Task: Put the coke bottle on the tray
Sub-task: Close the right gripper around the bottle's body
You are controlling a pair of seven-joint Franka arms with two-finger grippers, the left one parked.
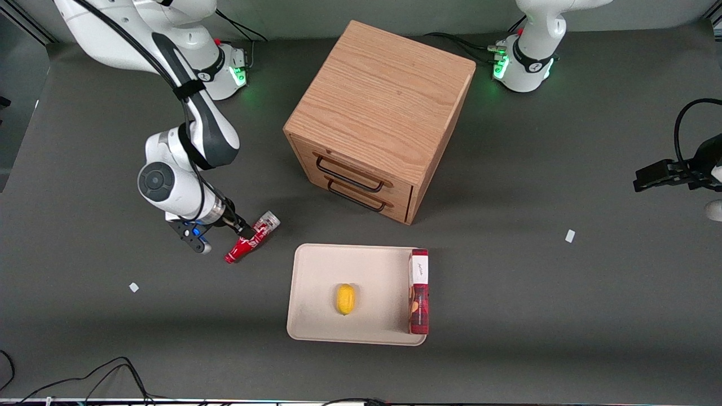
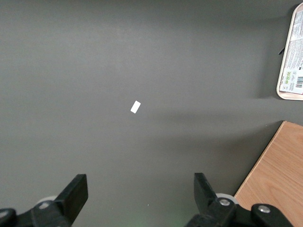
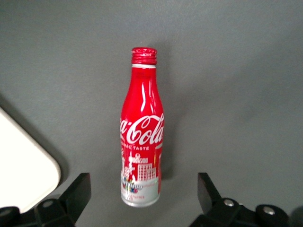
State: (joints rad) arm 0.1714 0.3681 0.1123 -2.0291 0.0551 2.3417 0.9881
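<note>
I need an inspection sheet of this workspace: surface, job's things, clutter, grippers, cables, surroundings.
Surface: dark grey table, two small white scraps on it.
Job's things: coke bottle lies on the table, not on the cream tray.
Clutter: yellow lemon and red box on the tray; wooden drawer cabinet farther from the front camera.
Grippers: gripper open, fingers still above the bottle.
Cables: black cables at the table's near edge.
Surroundings: grey wall behind the table, floor at left.

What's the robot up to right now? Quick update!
End effector open, low over the coke bottle lying on the table. Not gripped yet. Tray already holds a lemon and red box.
</note>
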